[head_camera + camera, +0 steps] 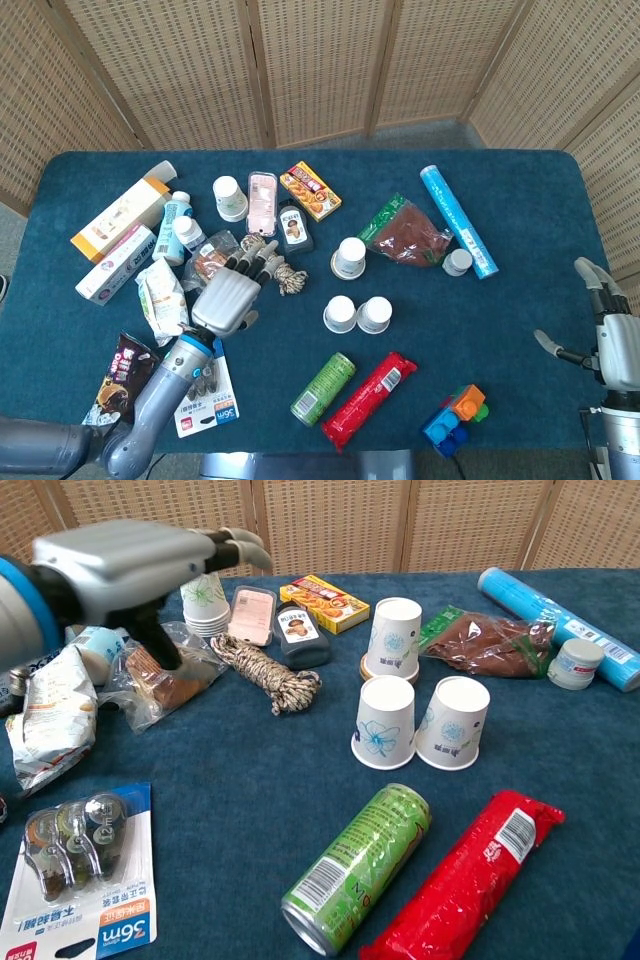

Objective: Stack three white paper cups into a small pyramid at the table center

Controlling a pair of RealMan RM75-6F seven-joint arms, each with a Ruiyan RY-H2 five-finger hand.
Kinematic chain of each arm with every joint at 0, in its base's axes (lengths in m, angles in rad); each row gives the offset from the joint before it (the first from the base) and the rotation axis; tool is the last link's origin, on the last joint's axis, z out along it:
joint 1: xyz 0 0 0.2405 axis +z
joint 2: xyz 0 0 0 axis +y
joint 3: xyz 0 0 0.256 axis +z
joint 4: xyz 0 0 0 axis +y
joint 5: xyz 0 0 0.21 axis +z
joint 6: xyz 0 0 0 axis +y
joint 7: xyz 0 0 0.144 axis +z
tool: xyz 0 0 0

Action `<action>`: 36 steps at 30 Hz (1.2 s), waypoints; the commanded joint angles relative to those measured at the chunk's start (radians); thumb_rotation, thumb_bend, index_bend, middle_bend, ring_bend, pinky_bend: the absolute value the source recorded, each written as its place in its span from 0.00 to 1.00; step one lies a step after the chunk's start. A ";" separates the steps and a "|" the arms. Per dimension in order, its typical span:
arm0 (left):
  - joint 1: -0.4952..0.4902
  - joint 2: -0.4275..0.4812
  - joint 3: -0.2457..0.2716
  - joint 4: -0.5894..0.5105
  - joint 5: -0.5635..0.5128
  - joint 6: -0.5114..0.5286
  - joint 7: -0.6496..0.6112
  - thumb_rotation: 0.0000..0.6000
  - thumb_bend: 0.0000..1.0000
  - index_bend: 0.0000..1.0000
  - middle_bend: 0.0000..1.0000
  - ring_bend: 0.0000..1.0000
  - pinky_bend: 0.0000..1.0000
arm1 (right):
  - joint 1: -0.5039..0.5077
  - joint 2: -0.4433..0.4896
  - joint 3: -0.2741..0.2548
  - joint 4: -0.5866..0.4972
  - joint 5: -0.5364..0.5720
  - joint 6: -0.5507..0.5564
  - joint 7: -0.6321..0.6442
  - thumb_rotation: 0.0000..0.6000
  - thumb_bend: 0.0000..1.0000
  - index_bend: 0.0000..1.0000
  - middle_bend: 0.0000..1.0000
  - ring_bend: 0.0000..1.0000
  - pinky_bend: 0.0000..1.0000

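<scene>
Three white paper cups stand upside down near the table's middle. Two of them (pixel 340 313) (pixel 374 314) sit side by side, shown in the chest view as a left cup (pixel 385 721) and a right cup (pixel 455 721). The third cup (pixel 349 257) (pixel 394 638) stands alone just behind them, on a round lid. My left hand (pixel 228 297) (pixel 130 565) hovers well to their left over a snack bag, fingers apart and holding nothing. At the table's right edge my right hand (pixel 605 330) is off the cloth, fingers spread and empty.
A spare stack of cups (pixel 229 197) (pixel 203 602) stands at the back left. A coil of rope (pixel 280 268) lies between my left hand and the cups. A green can (pixel 358 865) and a red packet (pixel 465 875) lie in front of them, and toy bricks (pixel 455 418) at front right.
</scene>
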 commanded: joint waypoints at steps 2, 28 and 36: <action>0.056 0.124 0.052 -0.086 0.074 0.040 -0.021 1.00 0.27 0.05 0.00 0.00 0.06 | 0.001 -0.001 -0.001 0.000 -0.001 -0.001 -0.003 1.00 0.14 0.00 0.04 0.10 0.15; 0.476 0.515 0.280 -0.002 0.455 0.252 -0.587 1.00 0.28 0.06 0.00 0.00 0.00 | 0.013 -0.036 -0.033 0.000 -0.035 -0.015 -0.108 1.00 0.14 0.00 0.04 0.10 0.15; 0.595 0.521 0.301 0.064 0.521 0.338 -0.682 1.00 0.28 0.05 0.00 0.00 0.00 | 0.016 -0.052 -0.050 0.002 -0.051 -0.022 -0.142 1.00 0.14 0.00 0.04 0.10 0.15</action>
